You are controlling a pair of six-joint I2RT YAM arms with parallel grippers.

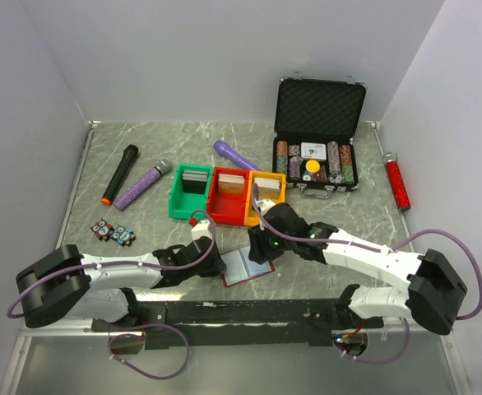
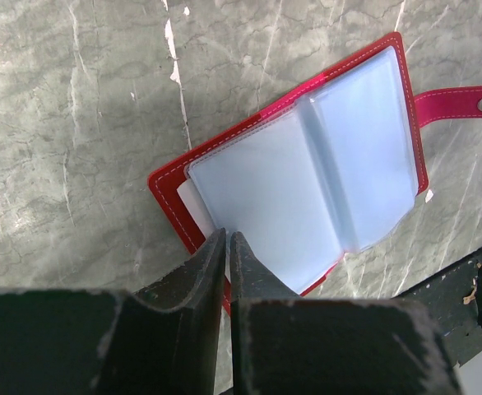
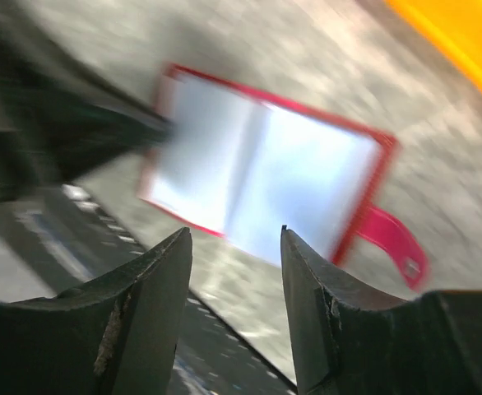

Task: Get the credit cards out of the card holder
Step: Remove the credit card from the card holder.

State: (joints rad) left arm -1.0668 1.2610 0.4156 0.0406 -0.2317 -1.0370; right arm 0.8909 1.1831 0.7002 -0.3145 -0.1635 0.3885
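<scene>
The card holder lies open and flat on the tabletop, between the two arms. Its pale sleeves face up and its snap tab stretches out to one side. Whether any cards sit in the sleeves cannot be told: the plastic looks cloudy and blank, and only a thin white sliver pokes out at one corner, too little to name.

The left tool has its fingers pressed almost together on the holder's near edge, pinching it. A strip of red cover shows in the slit between them, and the tips hide the exact spot of the grip.

The right tool hangs above the holder with its fingers spread and nothing between them. Its wrist view is smeared by blur, so the holder shows there only as a bright patch with a red rim. The yellow bin is cut off at the corner. From above, both tools hide much of the holder.
</scene>
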